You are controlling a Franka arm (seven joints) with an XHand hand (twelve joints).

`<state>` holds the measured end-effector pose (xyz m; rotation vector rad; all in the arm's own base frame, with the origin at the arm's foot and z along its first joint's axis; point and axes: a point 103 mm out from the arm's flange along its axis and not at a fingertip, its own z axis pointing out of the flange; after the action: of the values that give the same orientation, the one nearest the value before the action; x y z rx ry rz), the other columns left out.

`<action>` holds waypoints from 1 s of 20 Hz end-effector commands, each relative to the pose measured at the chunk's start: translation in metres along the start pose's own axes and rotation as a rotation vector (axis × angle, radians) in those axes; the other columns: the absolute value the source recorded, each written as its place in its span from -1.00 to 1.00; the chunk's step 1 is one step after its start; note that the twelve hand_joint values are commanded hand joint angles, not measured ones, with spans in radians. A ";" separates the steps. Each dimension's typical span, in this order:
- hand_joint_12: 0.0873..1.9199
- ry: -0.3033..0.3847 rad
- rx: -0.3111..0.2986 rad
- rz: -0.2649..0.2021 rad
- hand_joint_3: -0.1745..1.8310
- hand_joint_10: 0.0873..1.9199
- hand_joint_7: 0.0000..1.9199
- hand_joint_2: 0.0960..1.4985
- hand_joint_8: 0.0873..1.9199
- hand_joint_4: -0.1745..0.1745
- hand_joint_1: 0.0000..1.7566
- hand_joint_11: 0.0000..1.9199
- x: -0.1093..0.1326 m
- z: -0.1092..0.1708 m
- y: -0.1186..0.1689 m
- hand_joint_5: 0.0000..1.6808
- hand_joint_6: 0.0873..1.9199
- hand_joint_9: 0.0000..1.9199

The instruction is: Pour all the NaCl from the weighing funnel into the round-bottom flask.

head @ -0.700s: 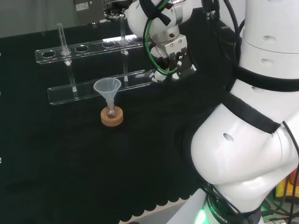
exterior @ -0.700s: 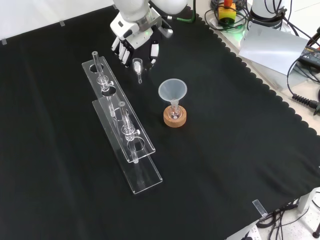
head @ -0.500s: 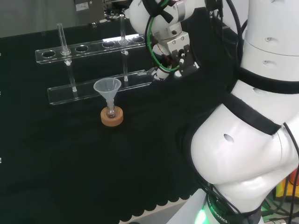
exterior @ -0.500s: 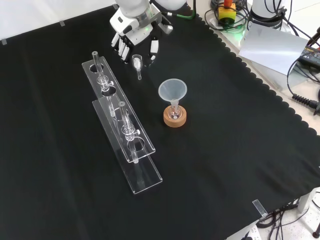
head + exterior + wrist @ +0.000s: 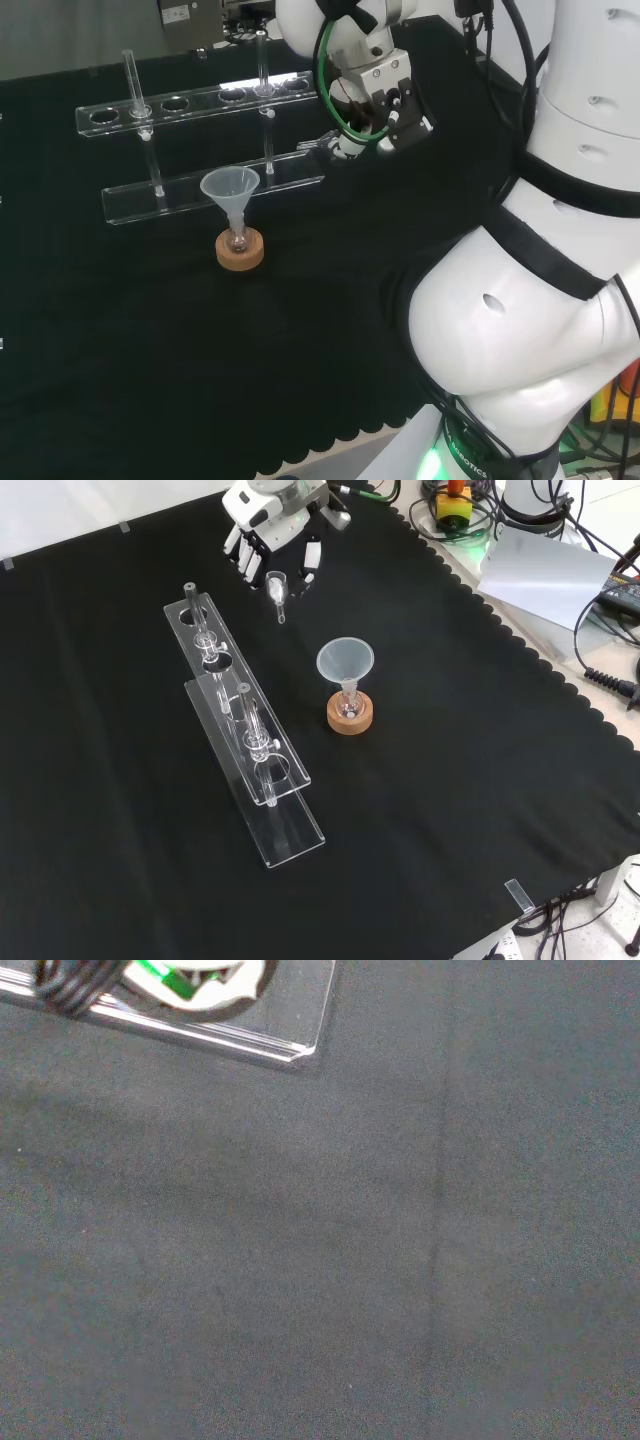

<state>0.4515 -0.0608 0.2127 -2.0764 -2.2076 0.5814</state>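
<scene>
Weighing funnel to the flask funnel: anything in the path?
Nothing visible. The hand holds the weighing funnel near the cloth's far edge in the front view; bare cloth lies between it and the funnel on the flask. The rack stands off to the left.

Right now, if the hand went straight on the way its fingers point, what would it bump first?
Probably the black cloth. The hand, holding the weighing funnel, points down, short of the clear rack; depth is unclear.

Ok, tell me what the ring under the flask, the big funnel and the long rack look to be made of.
The tan ring stand looks like cork: matte, light brown, grainy. The cone-shaped funnel seems translucent plastic, perhaps glass: cloudy white walls. The long two-tier rack looks like clear acrylic: see-through plates with bright, glossy edges.
</scene>
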 end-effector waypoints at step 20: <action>0.28 -0.104 0.014 -0.088 -0.09 -0.48 -0.16 -0.09 -0.28 0.73 0.22 -0.41 0.065 -0.064 -0.029 0.24 0.11 0.07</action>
<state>0.4414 -0.0044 0.2609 -1.9998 -2.2978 0.6854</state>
